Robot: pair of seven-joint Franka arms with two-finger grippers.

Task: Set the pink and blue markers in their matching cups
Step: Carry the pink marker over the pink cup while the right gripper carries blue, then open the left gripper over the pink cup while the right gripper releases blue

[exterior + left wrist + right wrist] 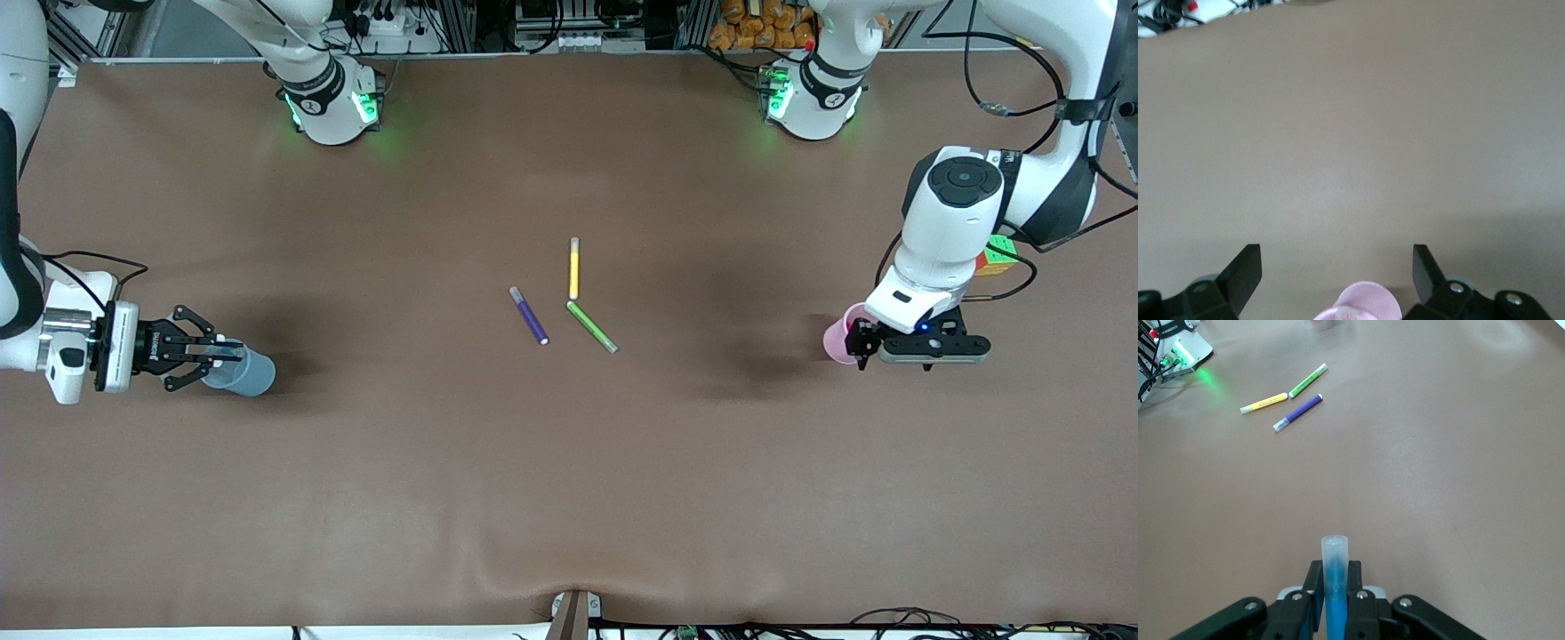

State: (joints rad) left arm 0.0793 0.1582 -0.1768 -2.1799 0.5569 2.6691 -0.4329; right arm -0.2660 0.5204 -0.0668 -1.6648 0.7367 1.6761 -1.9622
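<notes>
The left gripper point(925, 348) hangs over the pink cup point(837, 336) at the left arm's end of the counter point(569, 462), jaws apart — the pink marker point(1346, 312) seems to stand inside. The right gripper point(218, 353) is clamped on the blue marker point(1335, 577) over the blue cup point(249, 373) — next it needs only to let go.

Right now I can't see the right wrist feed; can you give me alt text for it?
The right gripper is clamped on the blue marker, pale tip up, over bare brown table. On the table lie yellow, green and purple markers.
</notes>
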